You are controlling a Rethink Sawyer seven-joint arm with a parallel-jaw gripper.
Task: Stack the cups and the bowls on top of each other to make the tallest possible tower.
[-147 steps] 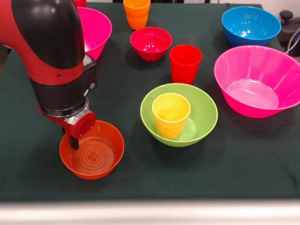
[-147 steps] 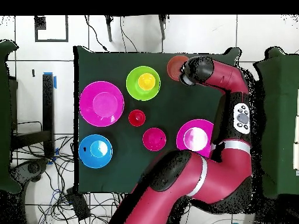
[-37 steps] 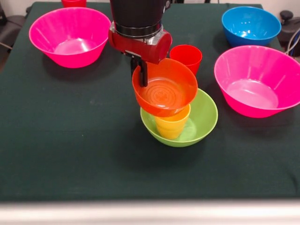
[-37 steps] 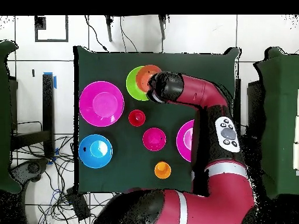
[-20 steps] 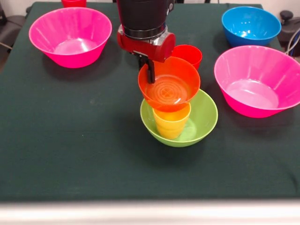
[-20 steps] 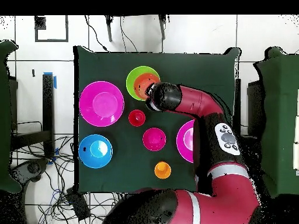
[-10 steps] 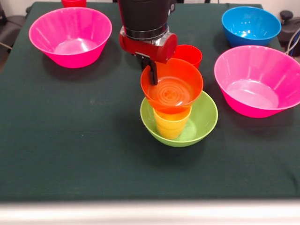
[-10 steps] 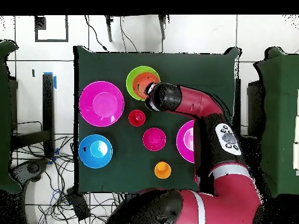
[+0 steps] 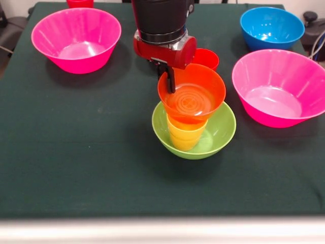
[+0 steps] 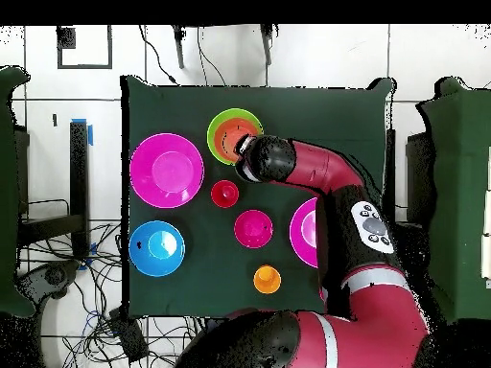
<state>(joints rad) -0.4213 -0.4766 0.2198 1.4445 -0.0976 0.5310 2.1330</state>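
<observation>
Since half a second ago the small orange plastic bowl with the ringed flat bottom (image 9: 192, 94) has shifted slightly toward 3 o'clock in the front view and now sits a little right of centre over the yellow plastic cup (image 9: 186, 134). The tool (image 9: 170, 80) is closed on the orange bowl's rim at its 9 o'clock side, one dark finger (image 9: 171, 81) showing inside the bowl.

The tower (image 9: 193, 114) stands near the middle of the dark green surface (image 9: 76, 152): a medium lime-green plastic bowl (image 9: 223, 129) as base, the yellow cup upright in it, the glossy orange bowl on top, tilted a little.

Counted in the overhead view: two large hot-pink bowls (image 10: 166, 171) (image 10: 303, 230), one blue bowl (image 10: 156, 248), one small crimson bowl (image 10: 253, 228), one red cup (image 10: 224, 194), one orange cup (image 10: 267, 279).
</observation>
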